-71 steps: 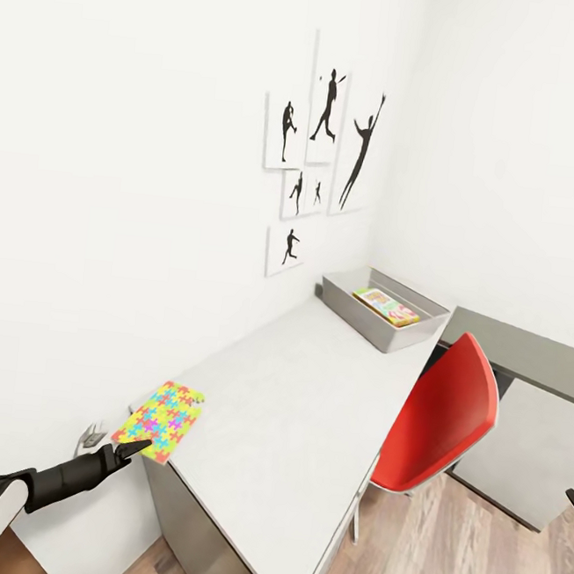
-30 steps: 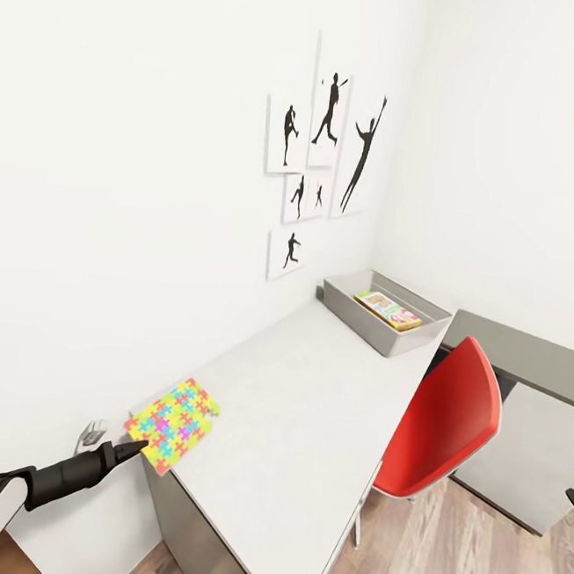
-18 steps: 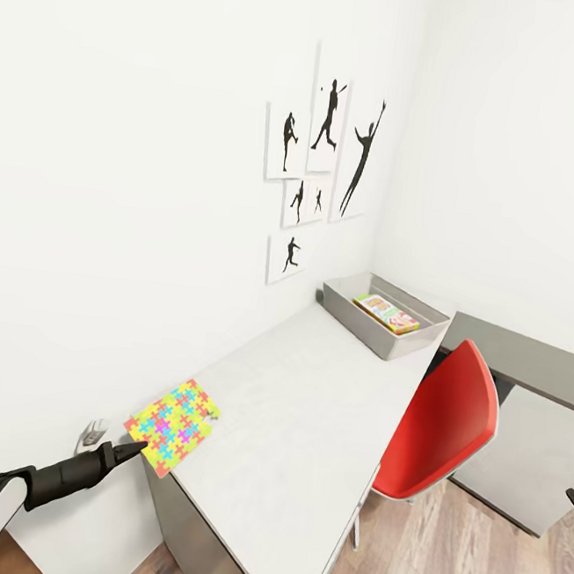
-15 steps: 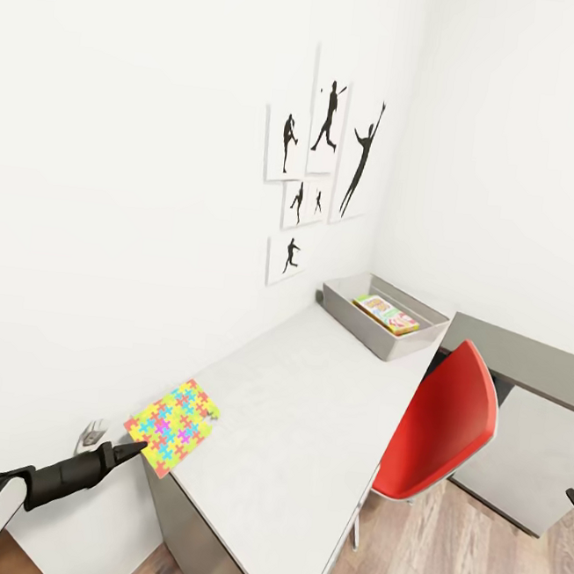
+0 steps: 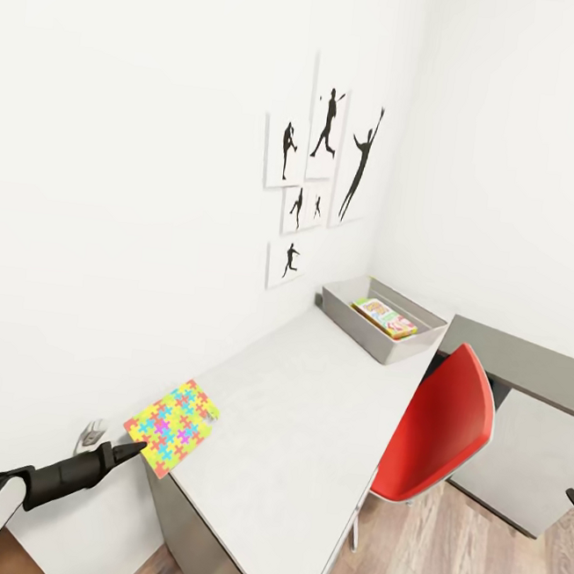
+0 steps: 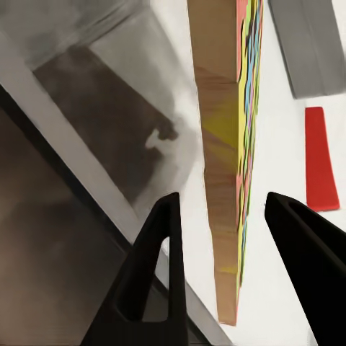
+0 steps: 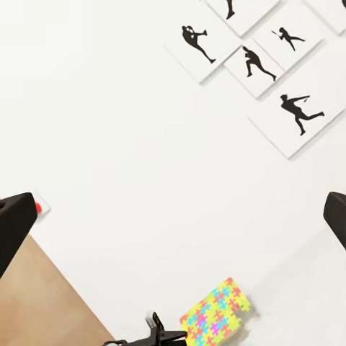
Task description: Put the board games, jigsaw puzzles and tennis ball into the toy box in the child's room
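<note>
The left gripper (image 5: 133, 449) had its fingers closed on the puzzle (image 5: 172, 424) above the table (image 5: 307, 431) corner; carrying it to the toy box came next, by my judgement.

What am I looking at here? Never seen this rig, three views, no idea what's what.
It's a simulated two-armed robot. The big picture comes from its head camera; the other two come from cameras on each wrist, looking along the fingers. At the grey table a jigsaw puzzle is held above the near corner, and a toy box at the far end holds a colourful flat box. The left gripper has its jaws closed on the puzzle's edge. The right gripper is open, holding nothing. A red chair stands alongside.
</note>
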Controlling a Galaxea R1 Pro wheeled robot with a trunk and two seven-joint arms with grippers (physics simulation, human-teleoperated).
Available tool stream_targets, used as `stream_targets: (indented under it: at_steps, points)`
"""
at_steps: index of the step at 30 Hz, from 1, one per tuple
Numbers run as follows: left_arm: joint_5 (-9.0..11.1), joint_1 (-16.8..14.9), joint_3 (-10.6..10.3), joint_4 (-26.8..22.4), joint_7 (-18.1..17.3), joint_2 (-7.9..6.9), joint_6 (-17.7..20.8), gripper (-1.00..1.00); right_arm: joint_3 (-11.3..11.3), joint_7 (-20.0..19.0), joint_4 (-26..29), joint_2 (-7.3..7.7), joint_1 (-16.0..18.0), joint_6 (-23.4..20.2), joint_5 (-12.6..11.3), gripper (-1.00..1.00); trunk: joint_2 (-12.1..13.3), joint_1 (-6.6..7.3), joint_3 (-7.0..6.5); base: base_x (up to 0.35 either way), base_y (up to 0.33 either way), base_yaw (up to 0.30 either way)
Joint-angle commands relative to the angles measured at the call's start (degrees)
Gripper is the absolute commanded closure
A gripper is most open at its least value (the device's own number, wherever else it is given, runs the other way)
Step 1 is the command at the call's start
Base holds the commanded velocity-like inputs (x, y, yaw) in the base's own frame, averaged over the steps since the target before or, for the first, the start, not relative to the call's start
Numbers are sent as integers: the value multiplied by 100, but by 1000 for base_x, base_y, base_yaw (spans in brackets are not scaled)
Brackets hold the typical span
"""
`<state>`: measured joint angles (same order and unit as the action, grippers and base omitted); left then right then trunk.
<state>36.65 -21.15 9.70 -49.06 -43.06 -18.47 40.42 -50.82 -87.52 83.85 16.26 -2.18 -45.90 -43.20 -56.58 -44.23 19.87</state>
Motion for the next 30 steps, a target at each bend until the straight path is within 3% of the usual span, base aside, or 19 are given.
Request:
stream_targets:
  at_steps: [1, 7, 13, 16, 30]
  points:
    - [9, -5, 5, -2, -9, -1, 56, 100, 2, -3, 1, 1, -2, -60, -21, -100, 38, 22, -13, 0, 0, 0]
    - [9, -12, 5, -61, -25, -17, 549, 100, 3, 9, 0, 0, -2, -45, -21, -100, 278, 154, -121, 0, 0, 0]
    - [-2, -32, -2, -612, -76, -12, 1466, 100, 2, 133, -1, 0, -2, -42, -22, -100, 519, 286, -228, 0, 0, 0]
    - [-4, -109, -32, -818, -84, -16, 1743, 100, 8, 158, -2, 0, -2, -45, -22, -100, 639, 351, -286, 0, 0, -23]
    - [-42, -161, -158, -1009, -242, -28, 1916, 100, 1, 174, -230, 16, -2, -50, -20, -100, 1201, 659, -627, -44, 0, -174]
